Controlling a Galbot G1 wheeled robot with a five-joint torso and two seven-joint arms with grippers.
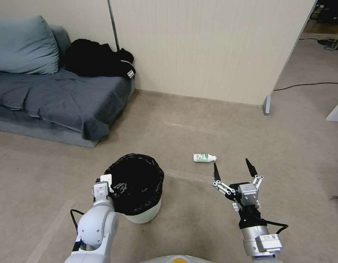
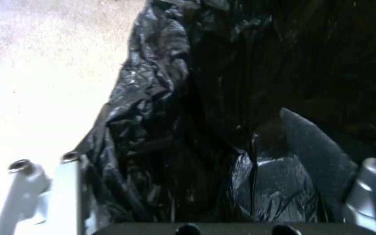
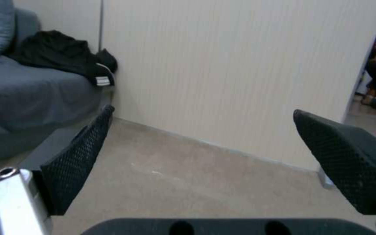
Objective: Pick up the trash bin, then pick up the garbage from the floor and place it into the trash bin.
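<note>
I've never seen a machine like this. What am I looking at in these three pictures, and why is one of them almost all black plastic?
This is a wheeled robot with two arms. The wide picture comes from a camera on its head, looking down at the floor. The other two come from cameras on its wrists.

On the carpet stands the trash bin, a small white bucket lined with a black bag. The left gripper is at its rim, with the bag's edge between its fingers, so the left wrist camera looks straight at crumpled black liner. I cannot tell how firmly it grips.

The right gripper hangs in the air, open and holding nothing. Its wrist camera looks past its two black fingers toward the wall and sofa.

A white bottle with a green label lies on the floor beyond it.
</note>
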